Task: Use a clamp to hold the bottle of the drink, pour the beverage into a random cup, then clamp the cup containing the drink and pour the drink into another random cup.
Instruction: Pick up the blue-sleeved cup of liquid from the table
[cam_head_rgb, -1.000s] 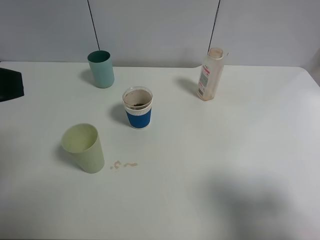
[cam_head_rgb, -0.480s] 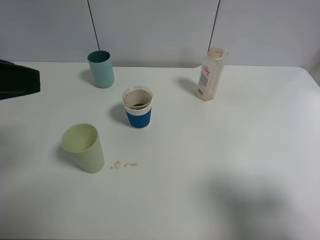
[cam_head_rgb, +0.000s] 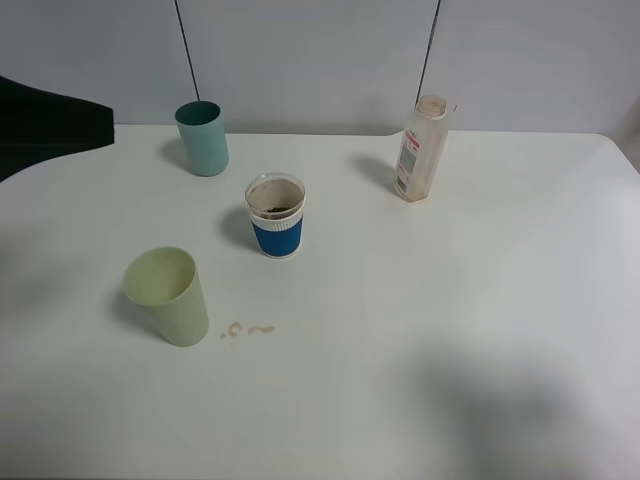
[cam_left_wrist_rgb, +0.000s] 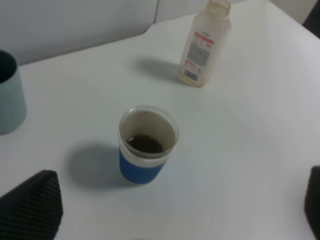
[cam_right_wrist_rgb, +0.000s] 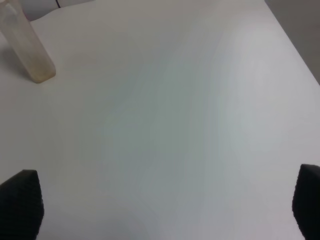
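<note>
Clock positions are read in the high view from the short white cup with a wide blue band and clear ribbed rim (cam_head_rgb: 275, 215), with 12 o'clock toward the grey back wall (cam_head_rgb: 300, 50).

1. Left arm (cam_head_rgb: 45, 125), dark and matte: juts in over the white worktop (cam_head_rgb: 480, 300) at 10 o'clock, well apart from every cup.
2. Left hand (cam_left_wrist_rgb: 172, 210): two black ribbed fingertips (cam_left_wrist_rgb: 30, 207) spread wide, with only bare worktop between them. It grips nothing. In the wrist view the blue-banded cup stands ahead of the gap, apart from both fingertips.
3. Large tapered pale yellow-green plastic cup (cam_head_rgb: 168, 296): upright at 8 o'clock.
4. Plain teal tapered plastic cup (cam_head_rgb: 202, 138) with a darker inside: upright at 11 o'clock, near the back edge of the worktop.
5. Small brownish spill marks (cam_head_rgb: 247, 329): on the worktop at 6 o'clock, just beside the foot of the yellow-green cup.
6. Blue-banded cup, the dial's centre: upright, touching nothing. It holds the dark brown beverage (cam_left_wrist_rgb: 145, 144), which lies low in the cup, well under the rim.
7. Tall slim clear plastic bottle (cam_head_rgb: 421, 148) with a squarish body, white label with red print and pale beige neck: upright at 2 o'clock, well apart from all three cups.
8. Right hand (cam_right_wrist_rgb: 164, 202): black fingertips (cam_right_wrist_rgb: 20, 200) at full spread over bare worktop, holding nothing. The bottle stands well apart from it.
</note>
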